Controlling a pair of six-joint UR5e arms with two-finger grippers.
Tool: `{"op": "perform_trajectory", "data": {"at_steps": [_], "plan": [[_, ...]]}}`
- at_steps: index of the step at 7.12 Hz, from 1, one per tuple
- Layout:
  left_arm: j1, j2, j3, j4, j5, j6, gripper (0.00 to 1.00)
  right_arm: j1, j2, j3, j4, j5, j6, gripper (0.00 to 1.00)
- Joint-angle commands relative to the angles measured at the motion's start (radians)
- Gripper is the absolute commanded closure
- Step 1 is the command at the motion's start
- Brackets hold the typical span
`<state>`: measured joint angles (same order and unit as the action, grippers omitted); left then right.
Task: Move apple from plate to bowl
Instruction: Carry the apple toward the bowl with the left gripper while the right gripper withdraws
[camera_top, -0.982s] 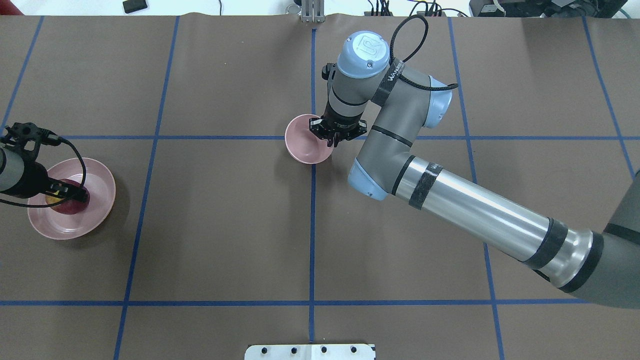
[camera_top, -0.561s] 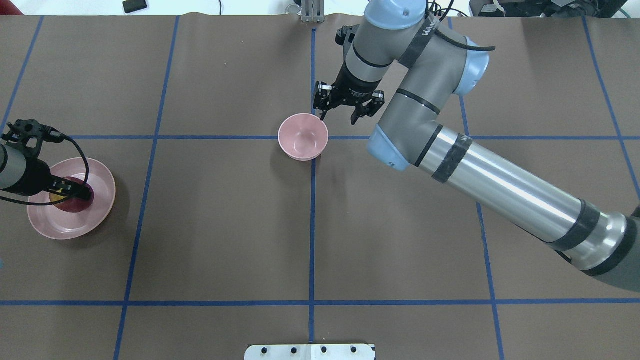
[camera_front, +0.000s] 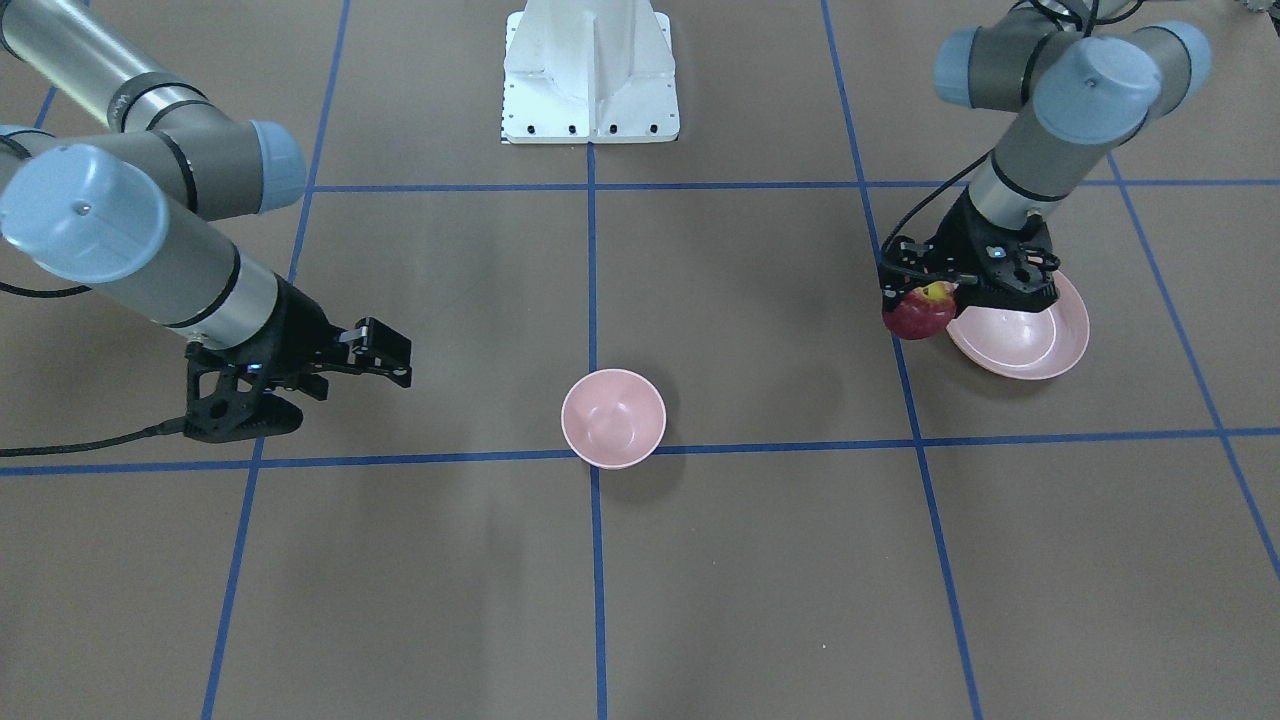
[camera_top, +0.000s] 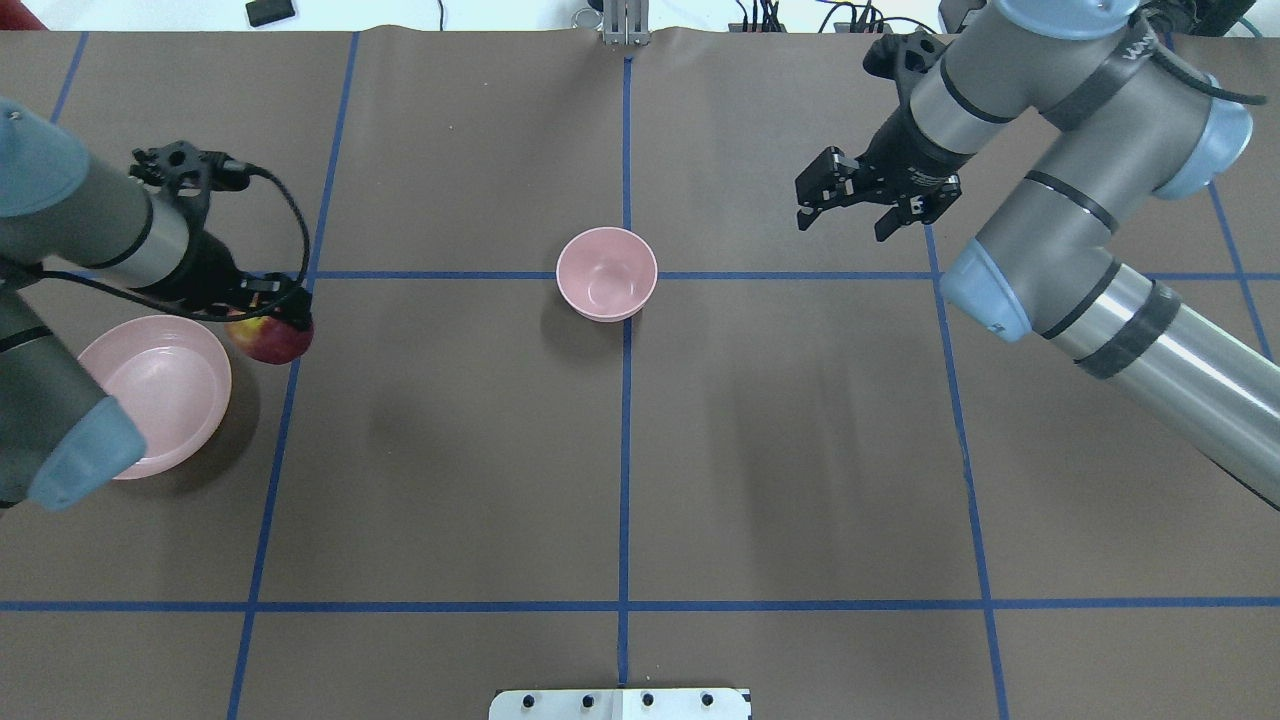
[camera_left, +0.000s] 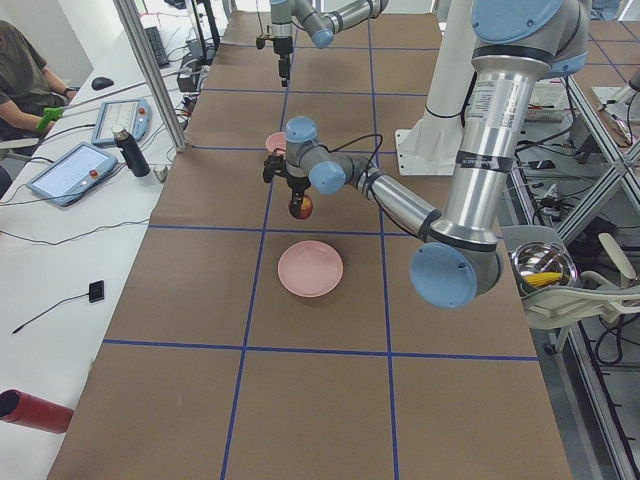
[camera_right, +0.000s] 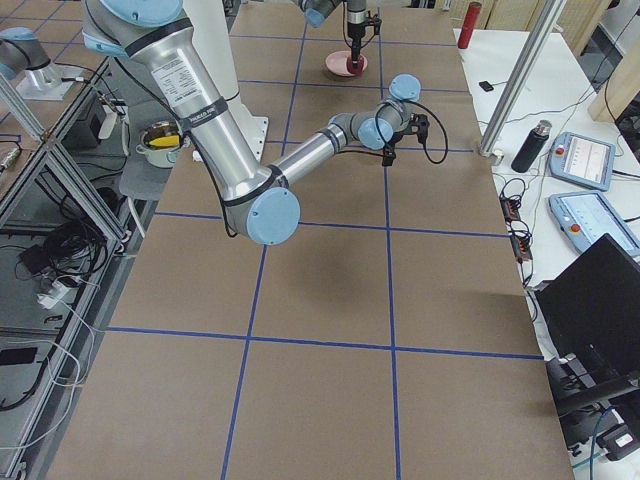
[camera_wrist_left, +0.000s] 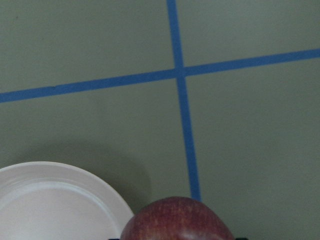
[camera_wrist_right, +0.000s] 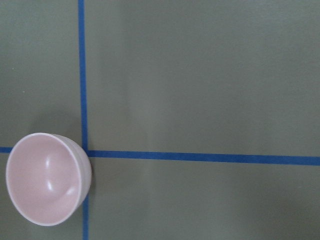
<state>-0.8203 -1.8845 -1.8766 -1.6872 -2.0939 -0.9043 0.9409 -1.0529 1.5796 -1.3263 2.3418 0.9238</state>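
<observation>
My left gripper is shut on the dark red apple and holds it in the air just beyond the plate's rim; the apple also shows in the front view and the left wrist view. The pale pink plate lies empty on the table's left side and also shows in the front view. The small pale pink bowl stands empty at the table's centre and also shows in the front view. My right gripper is open and empty, up in the air to the bowl's right.
Blue tape lines cross the brown table cover. The robot's white base plate sits at the near table edge. In the left side view an operator sits by tablets, and a dark bottle stands on the white side bench.
My left gripper has lifted the apple off the plate and carried it right, past the rim. My right gripper has pulled away from the bowl to the right, now open.
</observation>
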Motion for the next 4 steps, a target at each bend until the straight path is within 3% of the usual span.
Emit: {"op": "perform_trajectory", "data": {"at_steps": [1, 3, 4], "plan": [[0.099, -0.331, 0.105, 0.188, 0.072, -0.149, 1.00, 0.067, -0.116, 0.002, 0.003, 0.004, -0.211, 0.00], [0.124, -0.619, 0.430, 0.175, 0.089, -0.212, 1.00, 0.090, -0.171, -0.022, 0.007, -0.010, -0.364, 0.00], [0.133, -0.698, 0.552, 0.167, 0.122, -0.215, 1.00, 0.088, -0.179, -0.032, 0.013, -0.012, -0.365, 0.00]]}}
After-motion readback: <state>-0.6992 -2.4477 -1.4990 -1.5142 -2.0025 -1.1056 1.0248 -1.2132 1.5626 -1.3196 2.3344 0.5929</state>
